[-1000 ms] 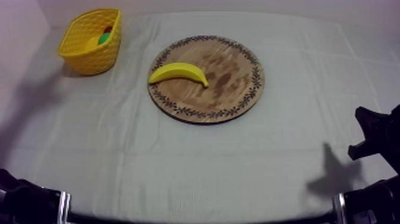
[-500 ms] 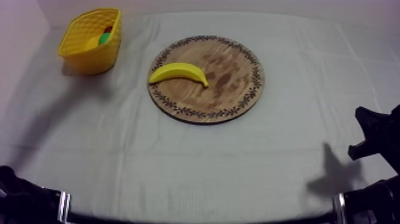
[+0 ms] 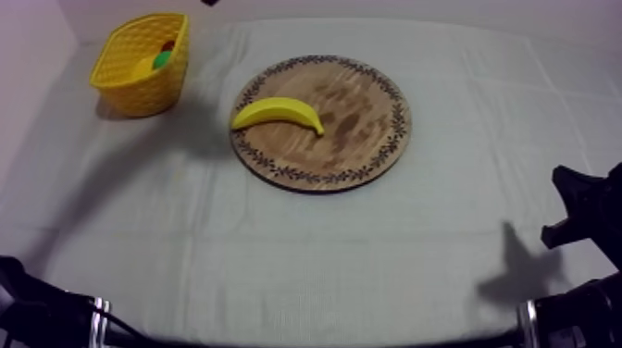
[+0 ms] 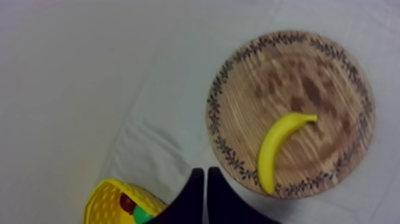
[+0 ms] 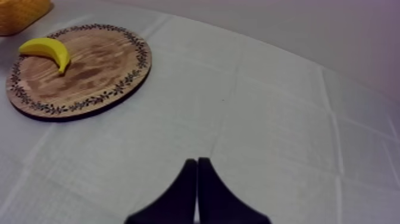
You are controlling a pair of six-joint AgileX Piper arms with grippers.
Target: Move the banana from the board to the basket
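The left claw [image 4: 205,172] was closed to a narrow wedge with nothing between its fingers. Seen from the left wrist, it hung above the cloth [image 4: 89,77] in the gap between the basket [image 4: 102,201] and the board [image 4: 309,77], touching neither. The right claw [image 5: 197,162] was likewise pressed shut and empty, over bare cloth well apart from the board [image 5: 89,68]; from above, the right arm [image 3: 581,211] sat low at the table's right side.

The basket [image 3: 139,91] stood near the far left corner of the table. In it lay a small red fruit [image 3: 167,44] and a green thing [image 3: 163,59] beside it, whose kind could not be told; the left wrist view showed the same red fruit [image 4: 127,202] and green thing [image 4: 141,214] just inside the rim.

The banana [image 3: 278,112] lay flat on the left part of the board [image 3: 361,116], one end over the patterned rim, its curve bowed away from the board's middle. From the left wrist the banana [image 4: 277,149] showed whole and uncovered, and from the right wrist the banana [image 5: 46,49] lay at the side of the board nearer the basket [image 5: 21,12].

A strip of bare cloth [image 3: 199,130] parted basket and board. The near half of the table held only cloth, and so did the stretch right of the board.
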